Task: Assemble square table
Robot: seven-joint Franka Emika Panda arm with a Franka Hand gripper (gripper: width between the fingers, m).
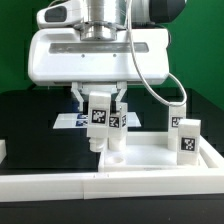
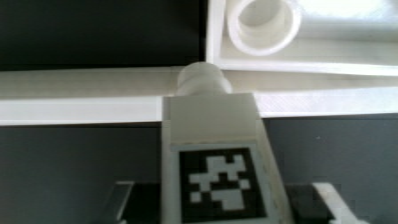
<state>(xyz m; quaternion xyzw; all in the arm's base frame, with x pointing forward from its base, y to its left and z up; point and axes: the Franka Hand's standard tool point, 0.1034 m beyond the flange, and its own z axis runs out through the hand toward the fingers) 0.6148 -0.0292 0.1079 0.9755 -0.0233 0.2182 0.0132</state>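
Black worktop (image 1: pixel 30 120) below; my claw (image 1: pixel 107 112) pinching upright leg (image 1: pixel 100 118), corner socket (image 2: pixel 267 22) just ahead on slab (image 1: pixel 150 160).

Arm over the work area, gripper pointed down at a tilt

The white Franka arm's broad wrist housing (image 1: pixel 98 55) hung tilted, with a white cable looping off its side toward the exterior view's right. Below it the white two-finger gripper (image 1: pixel 104 112) pointed down, jaws part-closed and clamped on a short white tagged leg post (image 2: pixel 217 150), held upright between the fingers (image 1: pixel 121 108); dark finger edges flanked it in the wrist view.
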